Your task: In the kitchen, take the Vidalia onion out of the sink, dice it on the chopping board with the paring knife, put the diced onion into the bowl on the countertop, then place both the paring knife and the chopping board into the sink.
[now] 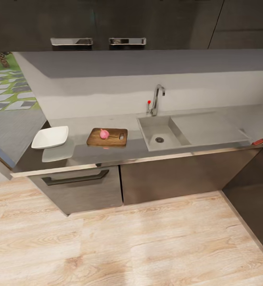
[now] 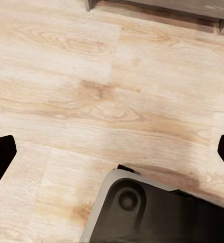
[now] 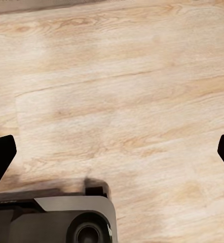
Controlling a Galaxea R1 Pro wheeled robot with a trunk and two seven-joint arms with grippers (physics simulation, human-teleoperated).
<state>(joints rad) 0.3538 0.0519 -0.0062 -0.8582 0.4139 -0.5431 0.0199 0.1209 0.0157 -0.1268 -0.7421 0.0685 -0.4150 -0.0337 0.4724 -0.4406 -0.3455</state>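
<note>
The pinkish Vidalia onion (image 1: 104, 134) lies on the brown chopping board (image 1: 107, 137), which rests on the grey countertop (image 1: 83, 153) left of the sink (image 1: 160, 133). The basin holds nothing but its drain. A white bowl (image 1: 50, 137) stands left of the board. The red-handled paring knife (image 1: 262, 140) lies far right at the countertop's edge, beyond the drainboard. My left gripper (image 2: 112, 152) hangs open above the wood floor, its dark fingertips (image 2: 0, 154) wide apart. My right gripper (image 3: 112, 152) is likewise open over the floor, holding nothing.
A steel tap (image 1: 157, 99) with a red dot stands behind the sink. Dark cabinets (image 1: 175, 178) run under the worktop, with a handled drawer (image 1: 75, 178) at the left. Pale wood floor (image 1: 127, 246) lies between me and the counter. My dark base (image 2: 142, 207) shows below the grippers.
</note>
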